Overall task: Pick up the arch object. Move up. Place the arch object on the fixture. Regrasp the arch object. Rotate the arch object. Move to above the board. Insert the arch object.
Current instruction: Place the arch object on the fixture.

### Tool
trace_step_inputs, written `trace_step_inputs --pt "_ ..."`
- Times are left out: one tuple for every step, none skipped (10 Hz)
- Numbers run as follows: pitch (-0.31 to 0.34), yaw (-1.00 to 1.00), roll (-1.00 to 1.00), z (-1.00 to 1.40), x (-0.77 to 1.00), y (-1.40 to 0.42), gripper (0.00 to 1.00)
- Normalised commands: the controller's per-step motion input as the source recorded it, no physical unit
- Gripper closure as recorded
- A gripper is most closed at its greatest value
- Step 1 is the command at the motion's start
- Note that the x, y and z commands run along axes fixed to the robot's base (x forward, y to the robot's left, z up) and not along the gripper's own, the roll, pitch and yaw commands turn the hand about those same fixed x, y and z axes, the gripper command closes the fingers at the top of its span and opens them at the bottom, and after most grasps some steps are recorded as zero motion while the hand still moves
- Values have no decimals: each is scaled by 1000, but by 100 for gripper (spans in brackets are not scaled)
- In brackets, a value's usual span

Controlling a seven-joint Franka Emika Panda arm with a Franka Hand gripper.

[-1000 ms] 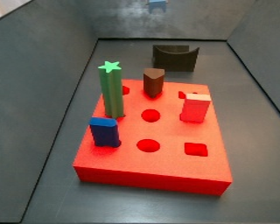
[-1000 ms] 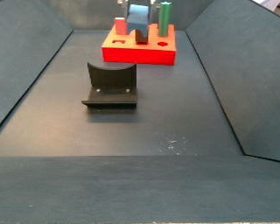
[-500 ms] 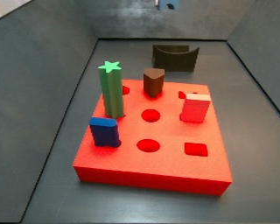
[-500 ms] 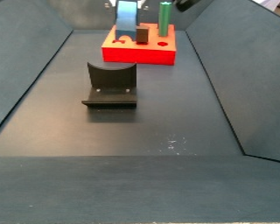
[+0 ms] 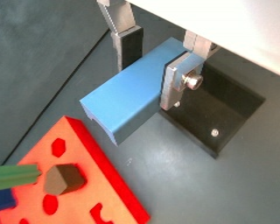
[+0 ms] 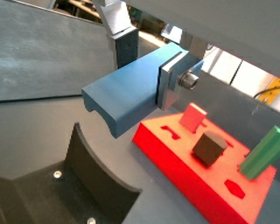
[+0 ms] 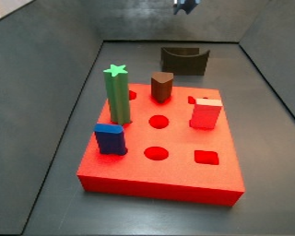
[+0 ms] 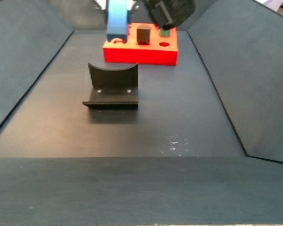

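The board (image 5: 90,188) lies below the gripper, off to one side, its posts and blocks already seated. The fixture (image 5: 224,109) sits almost directly beneath the gripper, probably the coming set-down spot. The arch object (image 5: 136,87) hangs crosswise in the air, notch downward. The gripper (image 5: 154,66) is closed on it, fingers (image 5: 178,79) pressing its flat sides so it cannot swing.

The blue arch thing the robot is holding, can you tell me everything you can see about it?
The arch object is a long, smooth, slate-blue prism that looks like plastic. A notch cut into one long side shows in a wrist view. It lies sideways in the air, clamped near one end between the gripper's silver fingers, and touches nothing else. It hangs above the dark floor, with the fixture and the red board below.
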Motion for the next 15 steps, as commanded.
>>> trace_step_inputs --pt "74 -132 -243 -15 216 34 100" --pt "117 -57 -1000 -1000 159 133 100" --pt "99 -52 -1000 -1000 133 137 100" --pt "111 -93 -946 -1000 144 138 100" --pt "129 -108 -729 -1000 162 138 100" --pt "126 -116 -623 -1000 168 141 100" --pt "108 -134 -409 -1000 175 144 100" --pt "95 -140 -313 -1000 180 140 100" --pt "56 -148 -192 -1000 193 137 100" --pt "42 -148 -177 -892 175 125 100" --pt "31 -137 -164 -639 134 93 100" --pt "21 -133 -160 -515 123 79 100" --pt "1 -116 -152 -290 101 62 100" --pt "-5 -97 -142 -185 81 -3 100" --pt "0 0 0 0 0 0 0"
